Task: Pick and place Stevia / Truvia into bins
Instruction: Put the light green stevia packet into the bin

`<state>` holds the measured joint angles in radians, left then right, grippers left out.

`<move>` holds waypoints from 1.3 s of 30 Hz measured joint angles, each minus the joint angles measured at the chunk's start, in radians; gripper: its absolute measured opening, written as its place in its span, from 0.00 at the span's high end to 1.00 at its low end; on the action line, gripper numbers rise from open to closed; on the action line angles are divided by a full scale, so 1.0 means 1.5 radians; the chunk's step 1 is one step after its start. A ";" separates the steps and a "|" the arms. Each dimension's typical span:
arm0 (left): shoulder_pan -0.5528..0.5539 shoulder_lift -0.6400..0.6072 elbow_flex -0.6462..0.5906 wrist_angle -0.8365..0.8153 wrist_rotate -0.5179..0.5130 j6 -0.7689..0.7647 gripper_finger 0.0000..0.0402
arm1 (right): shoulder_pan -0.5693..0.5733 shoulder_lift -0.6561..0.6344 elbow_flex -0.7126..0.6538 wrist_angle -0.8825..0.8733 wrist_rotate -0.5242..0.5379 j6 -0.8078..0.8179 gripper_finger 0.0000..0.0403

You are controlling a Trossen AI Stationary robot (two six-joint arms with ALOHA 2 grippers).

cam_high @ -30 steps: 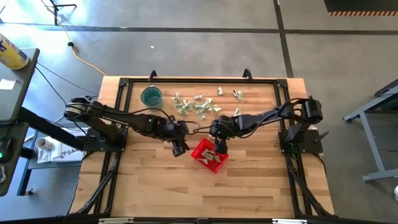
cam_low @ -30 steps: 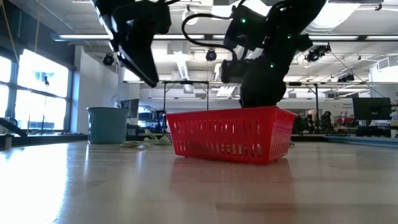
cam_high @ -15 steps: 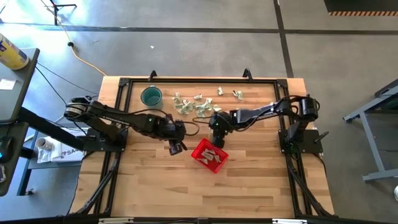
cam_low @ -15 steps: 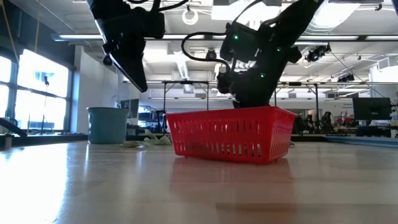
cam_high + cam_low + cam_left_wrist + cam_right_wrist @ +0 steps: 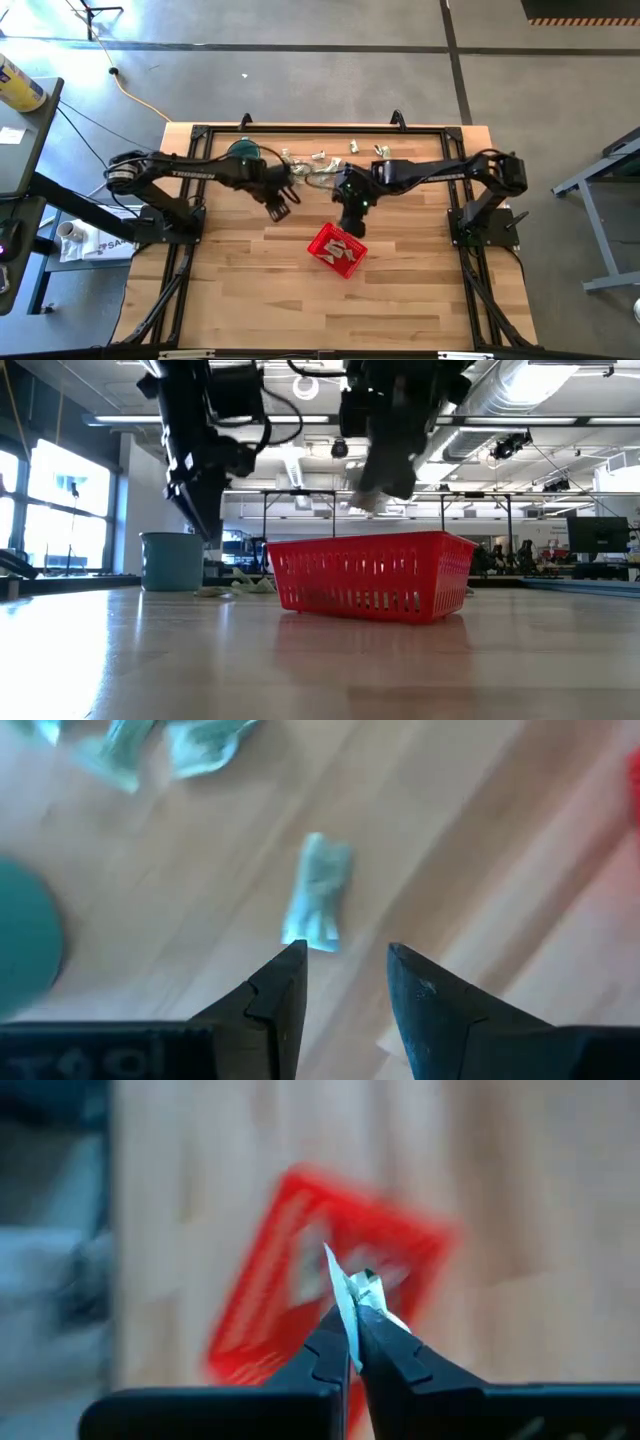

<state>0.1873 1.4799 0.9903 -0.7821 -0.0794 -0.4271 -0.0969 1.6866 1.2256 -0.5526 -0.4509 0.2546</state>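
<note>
- Our right hand [image 5: 352, 1342] pinches a sachet [image 5: 350, 1292] above the bench [image 5: 250, 290], near the red basket [image 5: 337, 250].
- Our left hand [image 5: 345, 982], open, hovers over a loose sachet [image 5: 318, 890].

Teal cup [image 5: 243, 153] upright at far-left of wooden table [image 5: 400, 290]; yellow cable [image 5: 135, 95] on grey floor

**Open table near; crowded far edge**

The red basket [image 5: 336, 249] sits alone mid-table [image 5: 250, 300], bare wood on every side and the right gripper just above. Along the far edge, scattered sachets [image 5: 320, 157] and the teal cup [image 5: 243, 152] crowd the surface; both arms hang between them and the basket.
</note>
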 joint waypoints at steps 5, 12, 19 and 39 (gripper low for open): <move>0.033 0.002 -0.031 0.040 0.022 0.000 0.57 | 0.044 0.001 -0.031 -0.012 -0.049 0.018 0.94; 0.032 0.021 -0.043 0.078 0.023 -0.002 0.50 | 0.073 0.006 -0.042 0.014 -0.009 0.041 0.74; 0.032 0.041 -0.042 0.080 0.014 0.002 0.33 | 0.077 -0.002 -0.041 0.002 0.065 0.072 0.50; -0.004 0.148 -0.040 0.115 -0.015 0.012 0.66 | 0.078 -0.026 -0.042 -0.073 0.209 0.054 0.45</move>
<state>0.1812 1.7023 0.9300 -0.6096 -0.1023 -0.4089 0.0196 1.6474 1.1633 -0.6626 -0.1378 0.3355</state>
